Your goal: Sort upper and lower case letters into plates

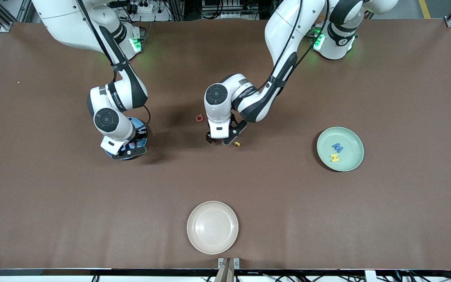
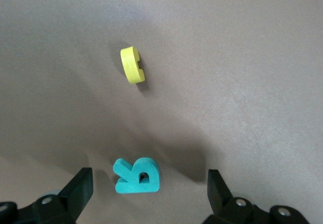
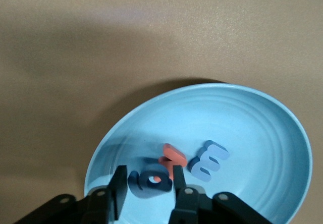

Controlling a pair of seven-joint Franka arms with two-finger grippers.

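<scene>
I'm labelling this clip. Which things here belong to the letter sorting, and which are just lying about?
Part of the job:
- blue plate, holding blue letters and a red one
- green plate, holding blue M and yellow H
- teal R, between the open left gripper's fingers
- yellow letter and red letter, loose on the table
- right gripper, over the blue plate

Just lying about:
- beige plate

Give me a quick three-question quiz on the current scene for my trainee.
1. True or false: the mint green plate holds a blue M and a yellow H.
2. Which letter lies between the left gripper's open fingers? A) teal R B) red letter C) yellow letter
3. Fill in: the right gripper is over the ___ plate.
Key: 1 true; 2 A; 3 blue, the blue plate.
</scene>
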